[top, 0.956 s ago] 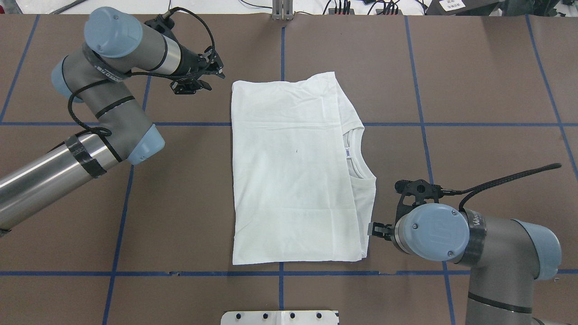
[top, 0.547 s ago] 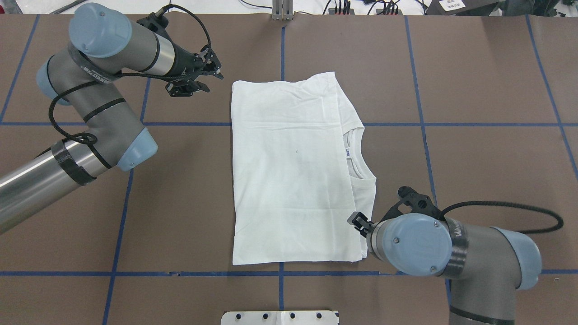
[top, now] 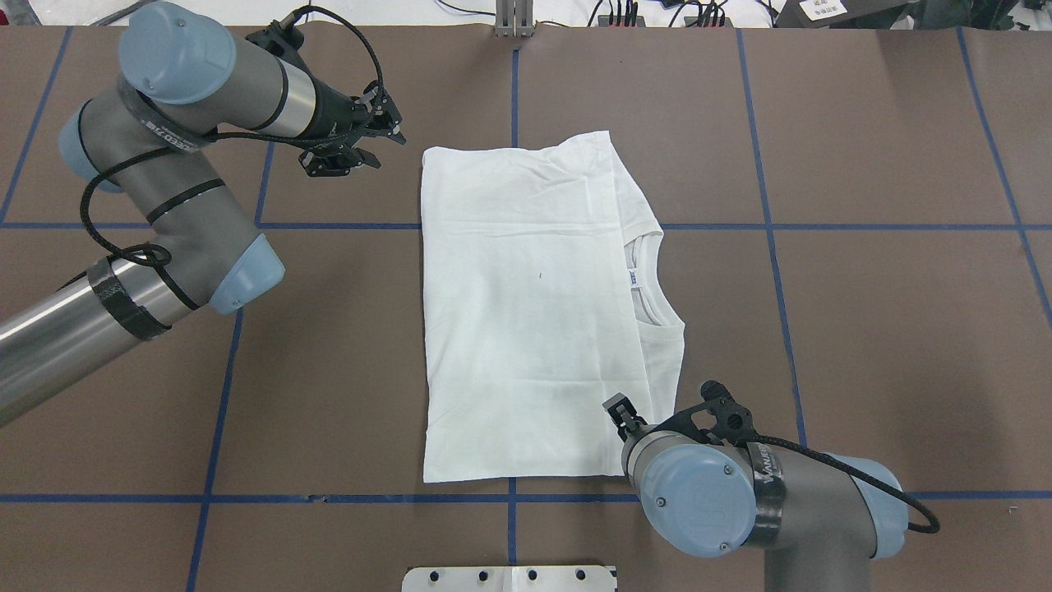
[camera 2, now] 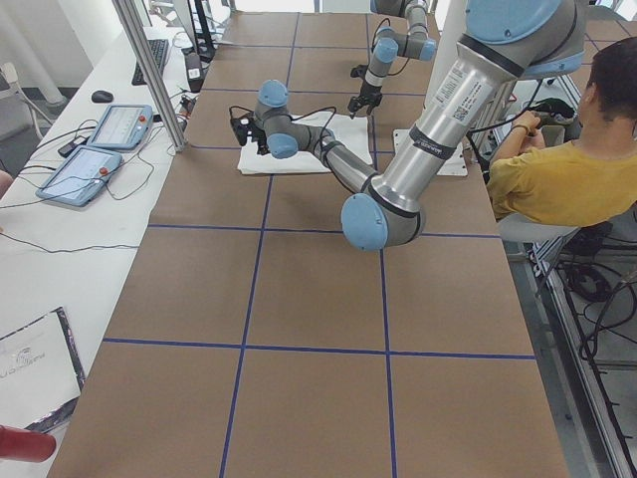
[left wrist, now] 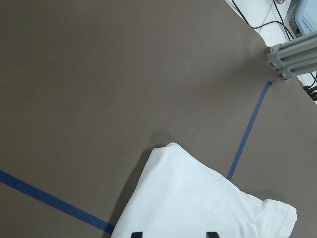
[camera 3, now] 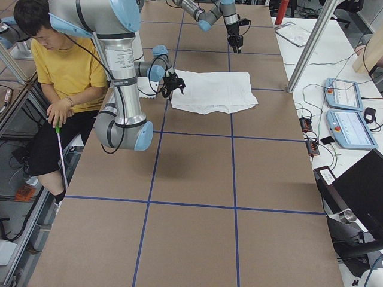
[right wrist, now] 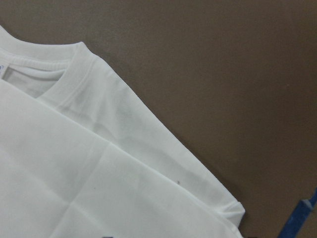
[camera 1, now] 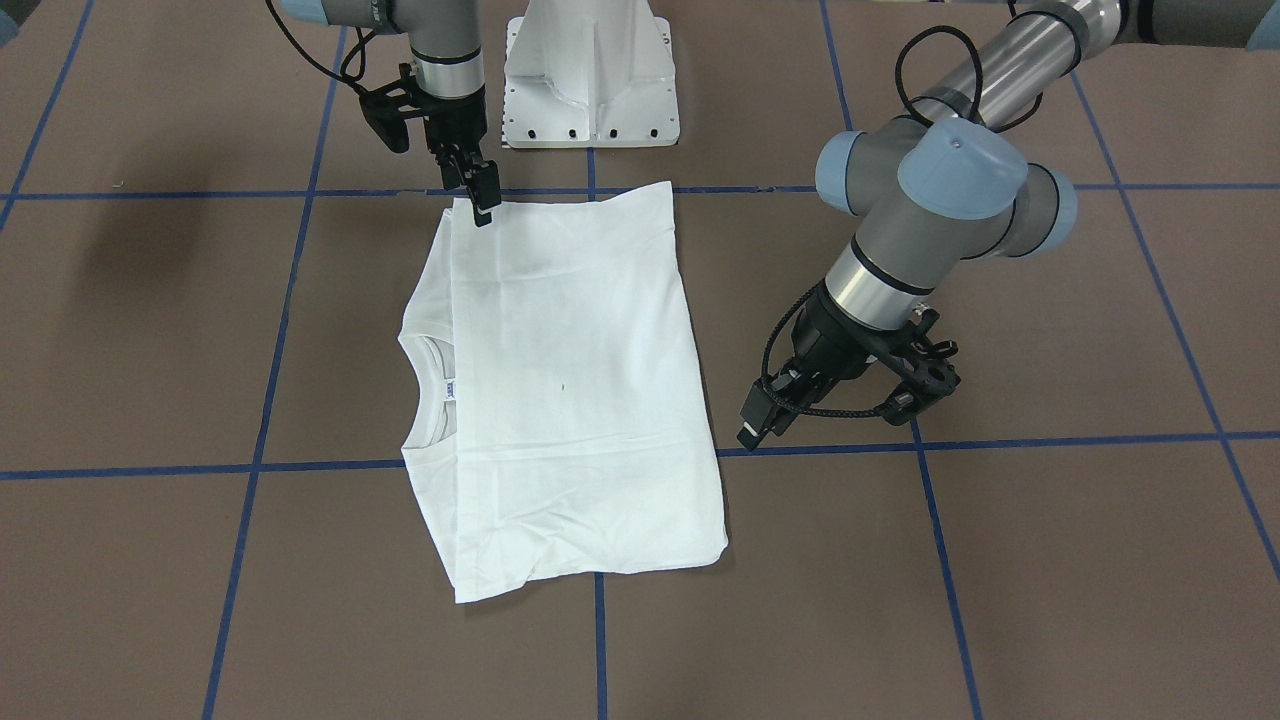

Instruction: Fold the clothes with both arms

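The white shirt (top: 526, 312) lies folded into a flat rectangle at the table's middle, with its ribbed collar (top: 662, 275) and small neck label (top: 634, 279) showing on the robot's right side. Small blue print shows on the label. My right gripper (top: 616, 407) hovers over the shirt's near right corner (camera 1: 470, 215); its fingers look open, with nothing between them. My left gripper (top: 382, 146) stands open just left of the shirt's far left corner (left wrist: 171, 148), apart from the cloth. In the front-facing view the left gripper (camera 1: 752, 425) hangs a little above the table, beside the shirt (camera 1: 570, 390).
The brown table is marked with blue tape lines (top: 329, 225). The white pedestal base (camera 1: 590, 80) stands at the near edge. An aluminium post (top: 514, 20) rises at the far edge. A person in a yellow shirt (camera 3: 66, 66) sits beside the robot. Tablets (camera 3: 347, 110) lie on a side bench.
The right gripper has swung left and toward the near edge, from beside the shirt's right edge to over its near right corner. The left arm has drawn back slightly to the left.
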### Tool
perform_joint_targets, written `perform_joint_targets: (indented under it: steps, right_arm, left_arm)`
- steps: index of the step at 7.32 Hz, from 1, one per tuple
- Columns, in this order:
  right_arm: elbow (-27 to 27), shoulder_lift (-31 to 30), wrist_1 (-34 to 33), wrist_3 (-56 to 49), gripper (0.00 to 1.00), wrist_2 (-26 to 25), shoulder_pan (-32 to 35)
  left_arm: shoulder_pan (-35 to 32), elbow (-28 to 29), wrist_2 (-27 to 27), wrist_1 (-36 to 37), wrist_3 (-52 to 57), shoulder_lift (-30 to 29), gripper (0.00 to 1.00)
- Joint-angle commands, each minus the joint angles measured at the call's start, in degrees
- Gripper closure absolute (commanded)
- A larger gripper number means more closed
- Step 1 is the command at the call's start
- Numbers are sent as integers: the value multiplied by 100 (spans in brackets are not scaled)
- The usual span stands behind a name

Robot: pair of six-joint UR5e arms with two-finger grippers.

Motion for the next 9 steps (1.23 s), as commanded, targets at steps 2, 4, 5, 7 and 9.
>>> perform_joint_targets:
  steps: [2,4,5,7,9]
  right_arm:
    - [-129,-68,41,-14,11,-1,59]
    - [-225,-68,32,-23,15,34,-11]
    - [-226,-68,32,-23,17,51,-46]
    - [-208,-85,32,-14,24,51,-56]
    - [-200,-129,32,-14,42,43,-56]
  left_arm:
    - [-3,-31,0,17,0,2,47]
    - [-3,-66,-8,78,0,2,47]
    - [-3,-67,-8,78,0,2,47]
    - [-3,-84,-8,87,0,2,47]
    - [6,-136,-8,165,0,2,47]
